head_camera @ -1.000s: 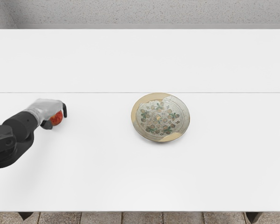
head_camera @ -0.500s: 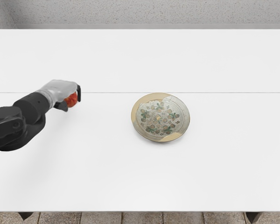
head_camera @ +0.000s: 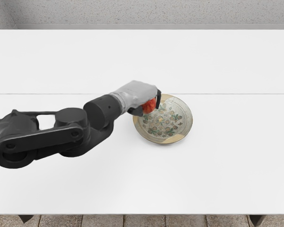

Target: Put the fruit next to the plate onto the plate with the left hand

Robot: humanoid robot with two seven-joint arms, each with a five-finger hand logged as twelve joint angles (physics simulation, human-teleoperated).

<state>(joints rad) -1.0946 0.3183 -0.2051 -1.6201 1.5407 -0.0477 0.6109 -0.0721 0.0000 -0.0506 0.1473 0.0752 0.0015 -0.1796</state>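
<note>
We see the left hand [head_camera: 138, 96] reaching in from the left edge on a long dark arm [head_camera: 61, 132], which lies low across the white tabletop [head_camera: 180, 179]. The hand has a pale grey shell, and its fingers [head_camera: 157, 97] are curled down around a small red-orange fruit [head_camera: 149, 105]. The fruit sits tucked under the palm, with only its lower right side showing between the dark fingertips.

We find the fruit at the upper left edge of the plate [head_camera: 189, 118], over the rim where the golden border meets the patterned middle. We cannot tell from this slanted view whether it touches the plate or hangs just above it. The plate is round, with a tan rim and a pale centre painted with green leaves and small flowers. It lies flat a little right of the tabletop's middle. Its right and lower parts are uncovered; the hand overlaps only its upper left edge.

A thin seam line [head_camera: 236, 93] crosses the tabletop just behind the hand and the plate. A grey wall [head_camera: 142, 12] runs along the far side.
</note>
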